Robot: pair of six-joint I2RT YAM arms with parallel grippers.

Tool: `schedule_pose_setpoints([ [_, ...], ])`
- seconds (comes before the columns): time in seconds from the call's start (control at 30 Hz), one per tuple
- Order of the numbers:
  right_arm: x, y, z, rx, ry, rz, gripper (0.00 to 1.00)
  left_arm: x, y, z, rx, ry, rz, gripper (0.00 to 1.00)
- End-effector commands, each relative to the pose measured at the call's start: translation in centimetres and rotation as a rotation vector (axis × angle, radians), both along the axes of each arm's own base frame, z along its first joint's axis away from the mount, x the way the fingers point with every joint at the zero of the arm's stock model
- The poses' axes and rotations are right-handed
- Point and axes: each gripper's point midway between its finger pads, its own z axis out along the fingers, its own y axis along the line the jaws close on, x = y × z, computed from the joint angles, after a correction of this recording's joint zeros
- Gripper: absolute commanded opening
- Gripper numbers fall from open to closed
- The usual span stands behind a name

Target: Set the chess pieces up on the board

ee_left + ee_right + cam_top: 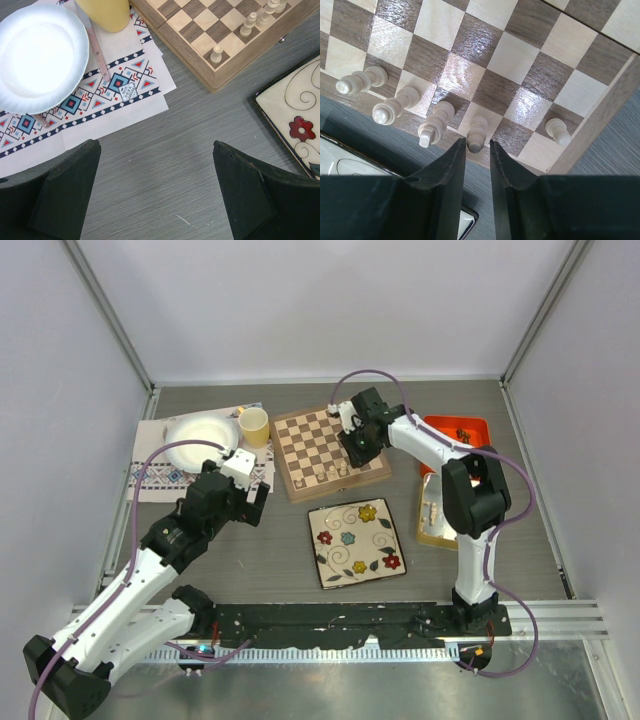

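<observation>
The board (pixel 312 436) lies at the table's middle back. Along its near edge stands a row of pale chess pieces (pixel 395 106). My right gripper (pixel 477 143) hovers over that row, its jaws a narrow gap apart around the head of one upright pale piece (pixel 478 129), with thin slits showing on both sides. A lone pale pawn (pixel 556 131) stands in the corner square. My left gripper (pixel 155 150) is wide open over bare grey table, left of the board (pixel 200 30), holding nothing. In the top view the right gripper (pixel 350 454) is over the board's right part.
A square floral plate (pixel 358 542) lies in front of the board. At the right are an orange tray (pixel 458 432) and a tan tray (pixel 432 512). At the left, a white plate (pixel 200 438) and a yellow cup (pixel 254 426) sit on a patterned mat (pixel 160 478).
</observation>
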Motion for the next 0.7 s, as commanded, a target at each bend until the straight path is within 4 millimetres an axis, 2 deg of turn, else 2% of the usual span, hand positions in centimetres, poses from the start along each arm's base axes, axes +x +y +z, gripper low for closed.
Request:
schedule_pose_setpoints([
  [0.0, 0.7, 0.3, 5.7, 0.048, -0.134, 0.006, 0.32, 0.6, -0.1, 1.3, -0.016, -0.055, 0.006, 1.00],
  [0.2, 0.6, -0.7, 8.4, 0.033, -0.206, 0.005, 0.34, 0.6, 0.1, 1.4, -0.016, -0.061, 0.013, 1.00],
  [0.23, 0.3, -0.9, 9.7, 0.039, -0.235, 0.008, 0.34, 0.6, 0.1, 1.4, -0.014, -0.061, 0.012, 1.00],
  [0.33, -0.2, -1.7, 11.8, 0.036, -0.288, 0.030, 0.34, 0.5, 0.1, 1.8, -0.026, -0.076, 0.012, 0.99],
  [0.37, -0.6, -1.9, 13.8, 0.053, -0.329, 0.037, 0.34, 0.6, 0.1, 2.0, -0.034, -0.084, 0.013, 0.99],
  [0.43, -0.8, -3.1, 15.7, 0.064, -0.371, 0.036, 0.34, 0.5, -0.3, 2.7, -0.064, -0.094, 0.002, 1.00],
  [0.47, -1.4, -3.8, 18.1, 0.094, -0.421, 0.033, 0.34, 0.4, -0.6, 3.2, -0.096, -0.100, 0.002, 1.00],
  [0.53, -1.7, -5.9, 20.2, 0.158, -0.442, 0.011, 0.36, 0.3, -1.3, 4.5, -0.152, -0.113, -0.012, 0.99],
  [0.57, -2.2, -7.4, 22.3, 0.189, -0.485, -0.011, 0.38, 0.3, -1.7, 5.1, -0.200, -0.117, -0.008, 1.00],
  [0.6, -2.6, -8.4, 23.3, 0.216, -0.503, -0.023, 0.44, 0.3, -2.0, 6.2, -0.235, -0.130, -0.011, 1.00],
  [0.63, -2.8, -10.4, 23.4, 0.248, -0.499, -0.049, 0.50, 0.1, -2.6, 6.7, -0.273, -0.127, -0.034, 1.00],
  [0.67, -3.9, -11.6, 24.8, 0.264, -0.546, -0.056, 0.72, 0.0, -3.1, 8.1, -0.340, -0.138, -0.030, 1.00],
])
